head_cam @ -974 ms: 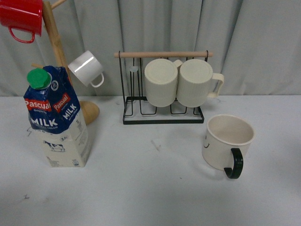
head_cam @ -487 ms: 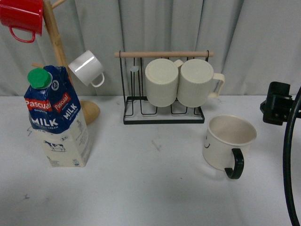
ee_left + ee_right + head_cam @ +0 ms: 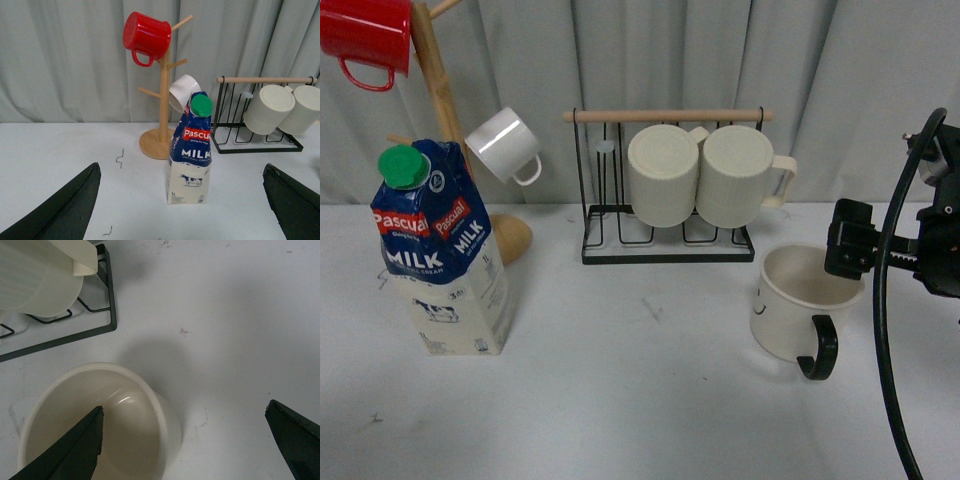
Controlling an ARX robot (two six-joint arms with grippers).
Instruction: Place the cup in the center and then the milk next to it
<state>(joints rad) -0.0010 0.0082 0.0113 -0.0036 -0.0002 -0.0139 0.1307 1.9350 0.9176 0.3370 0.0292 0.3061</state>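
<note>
My right gripper (image 3: 184, 440) has come in from the right. A second ago it was out of the front view, and half a second ago it hung further right. Now one finger (image 3: 848, 250) is over the mouth of the wide cream-white mug with the glossy black handle (image 3: 805, 292). The other is over bare white tabletop (image 3: 235, 330), so the jaws are wide apart, holding nothing.

The mug has not moved. It stands just in front of the right end of the black wire rack with a wooden bar (image 3: 665, 215).

The tall blue-and-cream milk carton (image 3: 445, 262) also stands unmoved, well left of the rack. It reads "Pascual" on red banners, "MILK" in white and "1L" near the base; the finer print is illegible.

My left gripper (image 3: 181, 166) is spread wide and empty.
</note>
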